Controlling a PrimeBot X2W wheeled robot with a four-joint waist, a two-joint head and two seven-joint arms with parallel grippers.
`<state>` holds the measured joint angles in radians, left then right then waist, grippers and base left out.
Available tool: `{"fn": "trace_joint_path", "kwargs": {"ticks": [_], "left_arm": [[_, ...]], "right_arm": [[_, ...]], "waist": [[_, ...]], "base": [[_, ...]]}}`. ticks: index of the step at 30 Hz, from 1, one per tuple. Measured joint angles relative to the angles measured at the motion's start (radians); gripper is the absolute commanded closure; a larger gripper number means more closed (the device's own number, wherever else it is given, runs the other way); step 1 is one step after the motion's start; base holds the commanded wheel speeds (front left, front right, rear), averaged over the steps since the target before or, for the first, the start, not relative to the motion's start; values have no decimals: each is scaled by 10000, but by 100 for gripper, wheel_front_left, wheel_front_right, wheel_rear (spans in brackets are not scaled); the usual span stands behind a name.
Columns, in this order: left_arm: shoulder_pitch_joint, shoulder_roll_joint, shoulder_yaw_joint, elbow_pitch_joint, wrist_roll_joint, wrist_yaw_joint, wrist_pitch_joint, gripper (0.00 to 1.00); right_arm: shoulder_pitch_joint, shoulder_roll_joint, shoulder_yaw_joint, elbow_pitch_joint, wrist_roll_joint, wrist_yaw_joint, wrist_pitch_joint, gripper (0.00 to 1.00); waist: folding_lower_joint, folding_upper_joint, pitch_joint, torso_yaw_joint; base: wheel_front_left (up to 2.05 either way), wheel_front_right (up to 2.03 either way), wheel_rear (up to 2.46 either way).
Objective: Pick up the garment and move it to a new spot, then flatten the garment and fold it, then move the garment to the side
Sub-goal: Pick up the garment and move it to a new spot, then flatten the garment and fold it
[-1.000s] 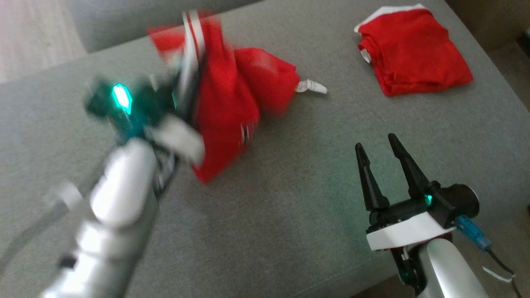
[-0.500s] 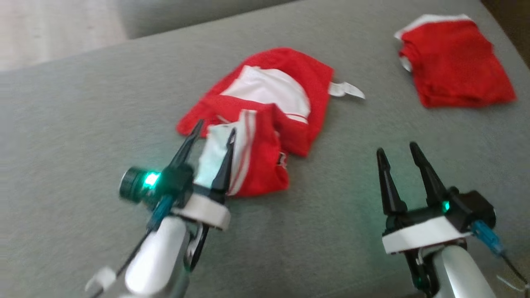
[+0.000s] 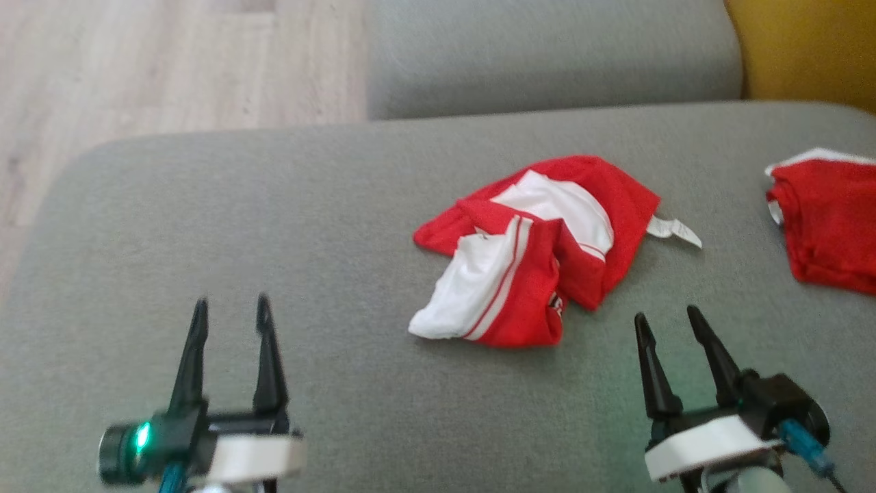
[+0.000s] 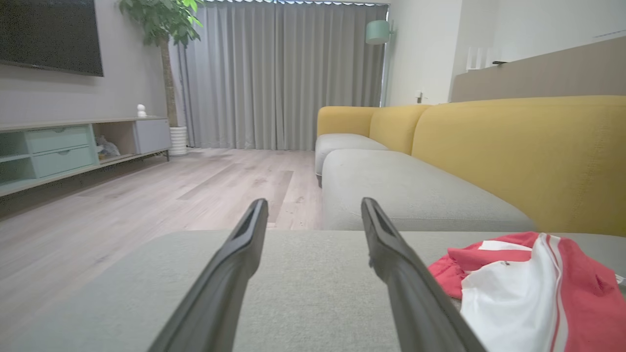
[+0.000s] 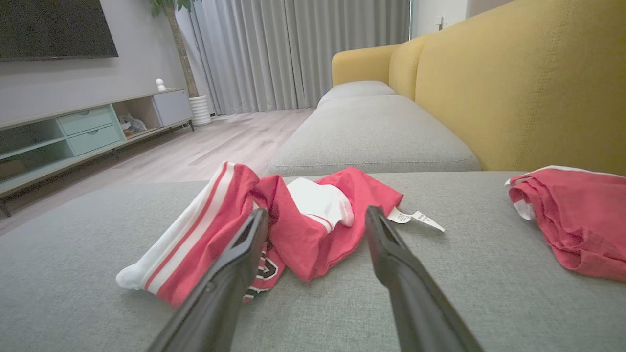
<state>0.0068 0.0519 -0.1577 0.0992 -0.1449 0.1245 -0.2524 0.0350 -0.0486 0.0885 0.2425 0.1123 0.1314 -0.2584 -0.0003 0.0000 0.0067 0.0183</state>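
2 grippers sit low in the head view, each with nothing between its fingers. The left gripper point(image 3: 231, 300) is at 7 o'clock of the picture, its 2 dark fingers spread apart and pointing to 12 o'clock. The right gripper point(image 3: 666, 313) is at 5 o'clock, its fingers also spread and leaning slightly toward 11 o'clock. The garment point(image 3: 540, 274), red with white panels and thin stripes, lies crumpled on the grey seat cushion point(image 3: 274, 226) near the middle of the picture. It is at about 2 o'clock from the left gripper and 11 o'clock from the right gripper, and it is apart from both. A white label point(image 3: 674, 231) sticks out of its edge at 3 o'clock, flat on the cushion. Near its edge at 6 o'clock is a dark mark, possibly a printed logo, too small to read. In the right wrist view the garment lies beyond the fingertips, bunched into 2 humps. In the left wrist view it lies at 4 o'clock, beside the fingers. A second red garment point(image 3: 828, 226), loosely folded with a white edge, rests on the same cushion at 3 o'clock of the first, well apart and cut off by the picture's border. Pale wooden floor point(image 3: 137, 61) shows at 11 o'clock, a further grey cushion point(image 3: 547, 55) at 12 o'clock and a yellow backrest point(image 3: 807, 48) at 1 o'clock.
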Motion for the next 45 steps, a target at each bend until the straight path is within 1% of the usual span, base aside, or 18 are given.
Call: {"fn": "trace_joint_path", "kwargs": {"ticks": [3, 6, 7, 11, 13, 18, 25, 45], "left_arm": [[836, 2, 234, -696, 130, -107, 0, 0], [1546, 8, 259, -1204, 146, -123, 0, 0], [1731, 10, 217, -1218, 142, -215, 0, 0], [2199, 25, 36, -1152, 142, -265, 0, 0], [2200, 27, -15, -1127, 157, -290, 0, 0], [2198, 31, -176, -863, 297, -545, 0, 0], [2198, 31, -322, -828, 318, -556, 0, 0], [2167, 31, -349, -673, 420, -627, 0, 0]], "right_arm": [[273, 4, -8, 4, -79, 0, 2, 0], [495, 21, -84, -38, -79, 0, 2, 0], [557, 23, -132, -61, -79, 0, 2, 0], [788, 23, -242, -107, -67, 0, 2, 0], [855, 25, -247, -140, -67, 0, 2, 0], [857, 31, -180, -159, -79, 0, 2, 0], [871, 31, -2, -146, -79, 0, 2, 0], [871, 33, 61, -127, -79, 0, 2, 0]], "waist": [[0, 0, -305, 249], [-1, 0, -502, 408], [-1, 0, -547, 444], [1, 0, -661, 556], [2, 0, -689, 600], [2, 0, -777, 629], [2, 0, -867, 583], [3, 0, -777, 505]], "base": [[0, 0, 0], [0, 0, 0], [0, 0, 0], [0, 0, 0], [0, 0, 0], [0, 0, 0], [0, 0, 0], [0, 0, 0]]}}
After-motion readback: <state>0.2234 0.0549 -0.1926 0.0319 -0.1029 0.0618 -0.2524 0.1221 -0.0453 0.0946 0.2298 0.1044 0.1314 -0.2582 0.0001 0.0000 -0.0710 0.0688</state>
